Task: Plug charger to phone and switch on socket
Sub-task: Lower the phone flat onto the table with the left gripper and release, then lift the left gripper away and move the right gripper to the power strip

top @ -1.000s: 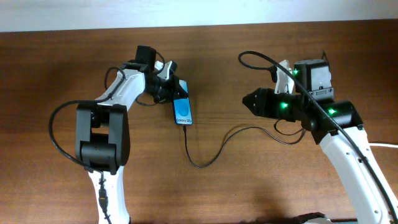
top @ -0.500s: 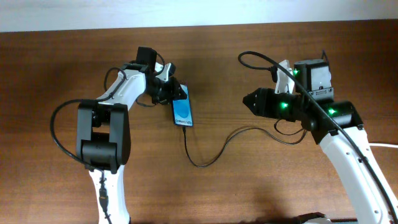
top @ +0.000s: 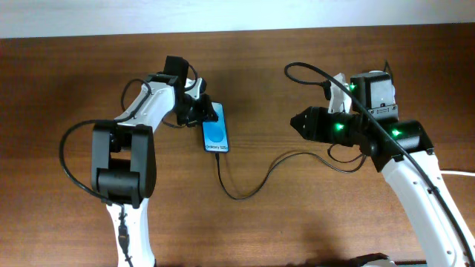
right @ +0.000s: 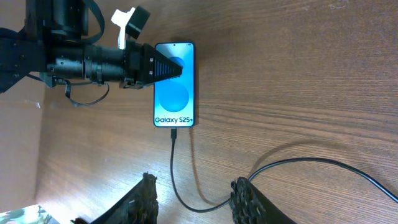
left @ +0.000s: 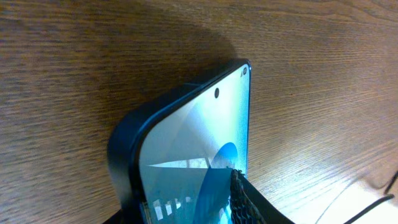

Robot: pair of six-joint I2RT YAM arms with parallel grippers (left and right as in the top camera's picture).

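The phone (top: 216, 136) lies flat on the wooden table, its blue screen lit and reading "Galaxy S25+" (right: 175, 84). The charger (top: 245, 191), a thin black cable, is plugged into the phone's lower end (right: 173, 132) and loops right across the table. My left gripper (top: 204, 111) is open at the phone's top left corner. One of its fingers (left: 242, 202) hangs over the screen (left: 193, 149). My right gripper (right: 194, 182) is open and empty, high above the cable (right: 180, 180), right of the phone (top: 295, 121). The socket is out of view.
The robots' own black cables (top: 312, 70) loop beside the left arm (top: 70, 159) and over the right arm. A thin white cord (top: 462, 173) shows at the right edge. The table's far edge (top: 237, 28) meets a pale wall.
The phone has settled flat, swung a little straighter and shifted left. My left gripper has let go of it and drawn slightly left. The right arm has not moved.
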